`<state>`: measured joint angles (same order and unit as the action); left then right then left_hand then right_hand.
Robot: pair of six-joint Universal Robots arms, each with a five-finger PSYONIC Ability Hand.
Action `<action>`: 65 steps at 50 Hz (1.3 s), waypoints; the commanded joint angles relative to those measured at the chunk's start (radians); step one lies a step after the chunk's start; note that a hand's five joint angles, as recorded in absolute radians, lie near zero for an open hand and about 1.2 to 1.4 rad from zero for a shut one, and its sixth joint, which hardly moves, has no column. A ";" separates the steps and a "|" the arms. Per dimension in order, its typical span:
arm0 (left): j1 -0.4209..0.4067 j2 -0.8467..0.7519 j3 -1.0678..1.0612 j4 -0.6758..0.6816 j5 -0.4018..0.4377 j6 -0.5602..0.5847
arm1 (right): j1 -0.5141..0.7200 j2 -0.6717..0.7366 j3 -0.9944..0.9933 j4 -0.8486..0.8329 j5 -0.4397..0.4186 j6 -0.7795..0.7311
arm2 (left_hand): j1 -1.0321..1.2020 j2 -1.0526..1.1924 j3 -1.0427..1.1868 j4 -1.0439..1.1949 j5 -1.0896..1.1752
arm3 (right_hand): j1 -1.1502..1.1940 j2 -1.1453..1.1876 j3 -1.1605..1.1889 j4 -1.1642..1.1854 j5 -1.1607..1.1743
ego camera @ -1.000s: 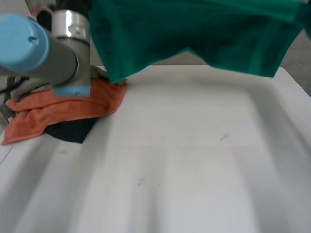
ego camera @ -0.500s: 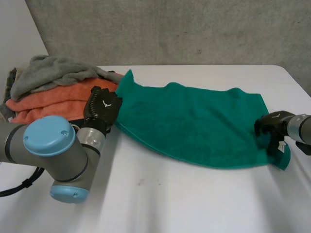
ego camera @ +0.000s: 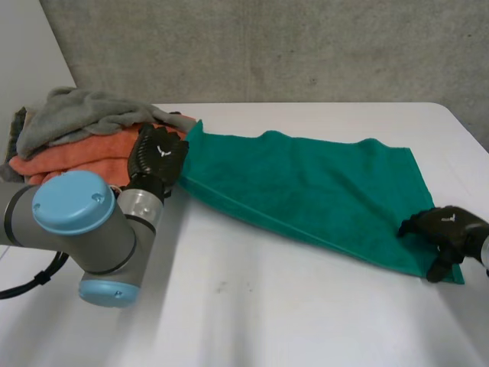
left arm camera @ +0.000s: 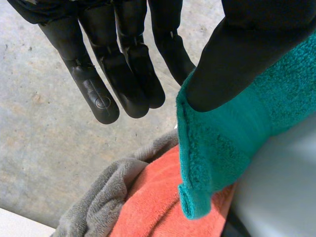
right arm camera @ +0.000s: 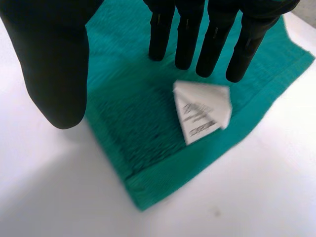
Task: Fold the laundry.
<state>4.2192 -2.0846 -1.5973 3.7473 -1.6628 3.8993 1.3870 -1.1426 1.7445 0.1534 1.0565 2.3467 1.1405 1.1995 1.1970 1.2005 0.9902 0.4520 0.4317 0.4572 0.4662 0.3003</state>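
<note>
A green towel (ego camera: 306, 183) lies spread flat across the white table (ego camera: 252, 306). My left hand (ego camera: 157, 160) is at its near left corner, beside the laundry pile. In the left wrist view the thumb (left arm camera: 237, 59) pinches that corner of the green towel (left arm camera: 217, 153), which hangs off it, while the fingers (left arm camera: 123, 74) stay straight. My right hand (ego camera: 443, 229) is at the near right corner, open. In the right wrist view the fingers (right arm camera: 212, 39) are straight and apart from the thumb, and the green towel (right arm camera: 133, 123) lies below them with its white label (right arm camera: 202, 111) turned up.
A pile of laundry sits at the table's far left: a grey towel (ego camera: 76, 115) on top of an orange towel (ego camera: 84, 157). My left arm's elbow (ego camera: 76, 222) stands over the table's near left. A grey wall (ego camera: 267, 46) runs behind the table.
The green towel came down from the air and now lies flat on the table. My right hand has let go of its corner and opened. The left hand keeps its corner.
</note>
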 commanded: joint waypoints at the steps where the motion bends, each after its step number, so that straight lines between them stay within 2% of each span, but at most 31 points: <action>1: 0.010 -0.028 0.092 -0.059 0.000 -0.005 | -0.005 -0.011 0.128 -0.173 -0.003 -0.004 | 0.256 0.197 0.199 0.196 0.231 | 0.112 0.132 0.106 0.097 0.089; 7: 0.015 -0.084 0.198 -0.138 -0.003 -0.018 | -0.006 -0.009 0.156 -0.252 0.000 -0.004 | 0.256 0.197 0.199 0.196 0.231 | 0.188 0.208 0.183 0.174 0.165; 10: 0.016 -0.106 0.235 -0.168 -0.005 -0.023 | -0.006 -0.008 0.156 -0.261 0.000 -0.004 | 0.256 0.197 0.199 0.196 0.231 | 0.352 0.372 0.347 0.337 0.329; 15: 0.015 -0.109 0.234 -0.192 -0.005 -0.034 | -0.003 -0.009 0.150 -0.275 0.005 -0.004 | 0.256 0.197 0.199 0.196 0.231 | 0.943 0.964 0.938 0.929 0.921; 23: -0.002 -0.031 0.108 -0.245 -0.002 -0.034 | 0.006 -0.068 0.122 -0.264 0.028 0.011 | 0.256 0.197 0.199 0.196 0.231 | 0.944 0.965 0.939 0.930 0.921; 27: 0.004 0.066 0.017 -0.251 0.008 -0.037 | 0.004 -0.086 0.105 -0.239 0.025 0.034 | 0.256 0.197 0.199 0.196 0.231 | 0.608 0.629 0.603 0.594 0.585; 32: 0.012 0.112 -0.032 -0.248 0.009 -0.034 | 0.003 -0.082 0.099 -0.239 0.023 0.040 | 0.256 0.197 0.199 0.196 0.231 | 0.578 0.599 0.573 0.564 0.555; 50: 0.041 0.084 0.020 -0.245 0.006 -0.040 | 0.003 -0.046 0.078 -0.239 0.019 0.026 | 0.256 0.197 0.199 0.196 0.231 | 0.834 0.854 0.829 0.819 0.811; 51: 0.042 0.072 0.023 -0.245 0.005 -0.040 | 0.003 -0.040 0.075 -0.239 0.023 0.023 | 0.256 0.197 0.199 0.196 0.231 | 0.943 0.963 0.938 0.929 0.920; 56: 0.041 0.049 0.023 -0.256 0.005 -0.038 | -0.003 -0.036 0.064 -0.218 0.028 0.028 | 0.256 0.197 0.199 0.196 0.231 | 0.944 0.965 0.939 0.930 0.921; 61: 0.031 0.054 -0.007 -0.302 0.006 -0.023 | -0.003 -0.042 0.036 -0.083 0.036 -0.009 | 0.256 0.197 0.199 0.196 0.231 | 0.944 0.965 0.939 0.930 0.921; 65: 0.030 0.119 -0.058 -0.452 0.005 -0.008 | -0.005 -0.113 0.004 0.113 0.082 -0.107 | 0.256 0.197 0.199 0.196 0.231 | 0.944 0.965 0.939 0.930 0.921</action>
<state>4.2551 -2.0309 -1.5964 3.4542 -1.6573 3.8712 1.3837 -1.1849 1.7876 0.0378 1.0929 2.3420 1.1405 1.1995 1.1970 1.2005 0.9902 1.1094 1.1759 1.1914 1.1991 0.9771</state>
